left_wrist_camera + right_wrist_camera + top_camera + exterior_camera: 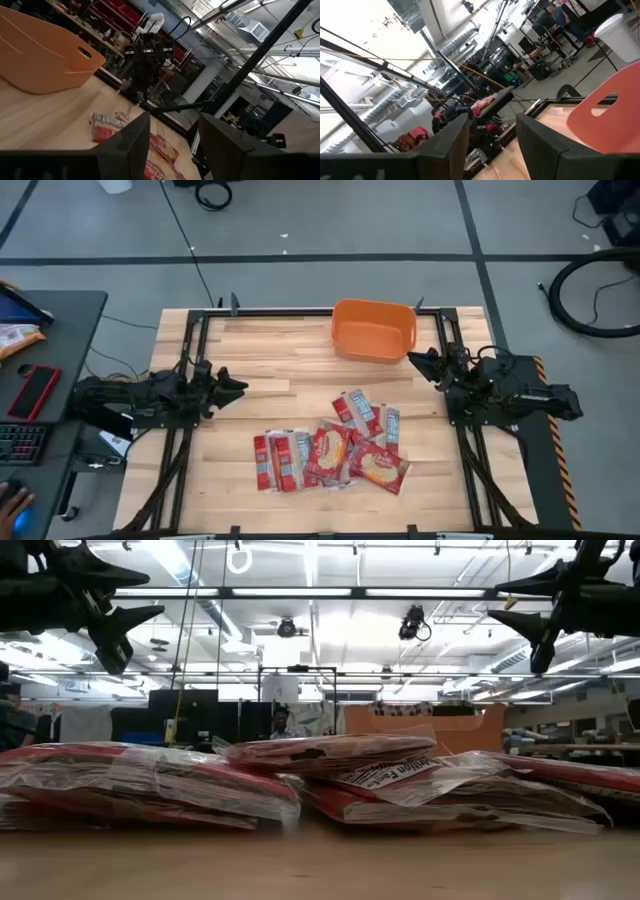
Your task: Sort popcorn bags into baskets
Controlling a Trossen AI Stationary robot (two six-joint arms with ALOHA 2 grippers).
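Note:
Several red popcorn bags (330, 448) lie flat and overlapping on the wooden table, near its near edge; the low view shows them stacked in low heaps (330, 755), and the left wrist view shows some of them (107, 126). The orange basket (373, 330) stands at the far edge, with nothing showing inside it; it also appears in the wrist views (40, 55) (610, 115). My left gripper (238, 385) hovers open at the table's left side, high above the wood (140, 598). My right gripper (413, 360) hovers open at the right side, beside the basket (505, 605).
A dark desk left of the table carries a red phone (33, 392), an orange-and-white snack packet (15, 335) and a keyboard; a person's hand (10, 505) rests near it. Bare wood (270, 355) lies between the bags and the basket.

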